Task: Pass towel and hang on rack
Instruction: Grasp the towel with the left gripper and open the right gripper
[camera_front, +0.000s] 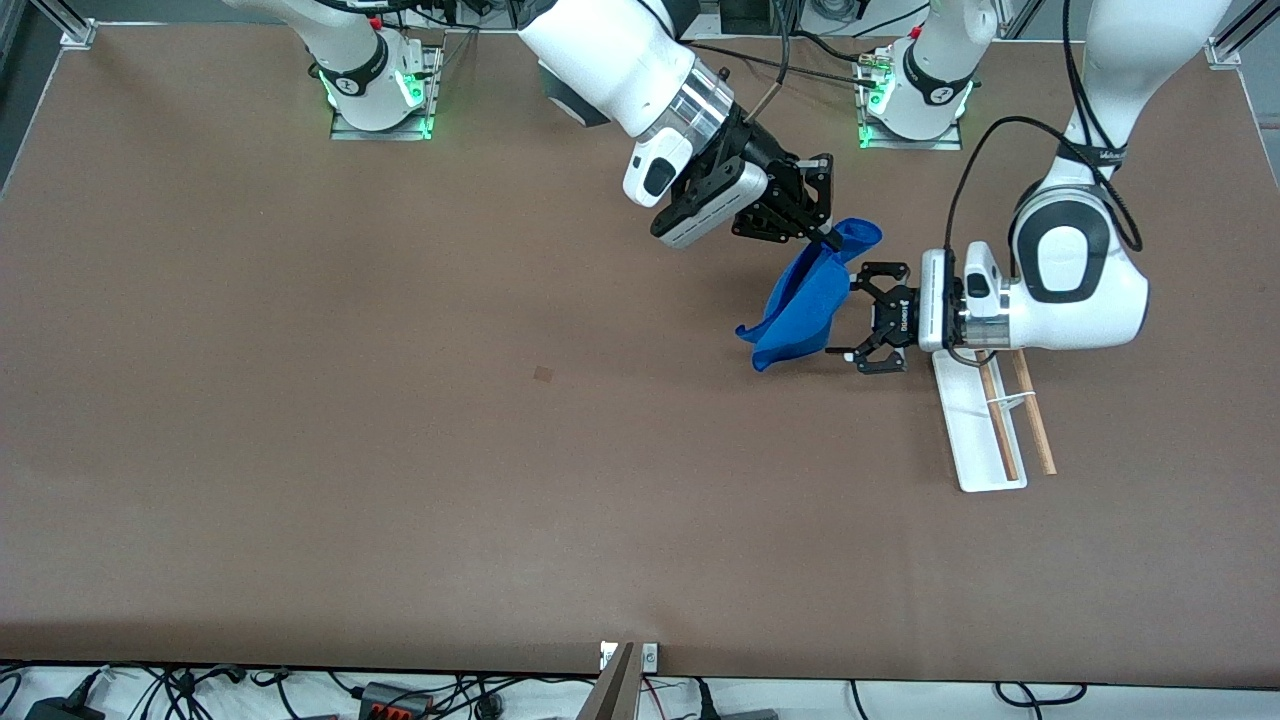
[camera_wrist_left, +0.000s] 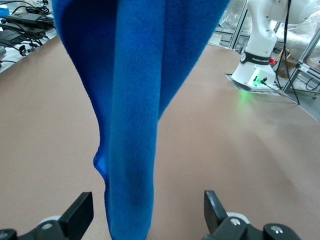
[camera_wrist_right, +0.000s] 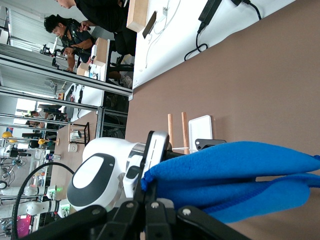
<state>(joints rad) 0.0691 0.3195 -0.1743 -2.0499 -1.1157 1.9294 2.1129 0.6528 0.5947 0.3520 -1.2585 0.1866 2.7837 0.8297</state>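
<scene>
Right gripper (camera_front: 822, 236) pinched shut on the towel's (camera_front: 800, 305) top corner, over the tabletop (camera_front: 400, 450) toward the left arm's end. Towel dangling between the wide-spread fingers of the left gripper (camera_front: 848, 325), untouched. Rack (camera_front: 985, 425) partly hidden under the left wrist.

The desk (camera_front: 400, 480) has a plain matte brown top; one small darker square mark (camera_front: 543, 373) shows near its middle. Along the edge nearest the front camera, black cables (camera_front: 180, 690) and power adapters (camera_front: 395, 700) lie on a white floor strip. Metal frame posts (camera_front: 75, 30) stand at the desk corners. The right wrist view shows a white side table (camera_wrist_right: 165, 45) carrying cables, metal shelving (camera_wrist_right: 45, 95), and two people in dark clothing (camera_wrist_right: 75, 25). Lighting is bright and even.
</scene>
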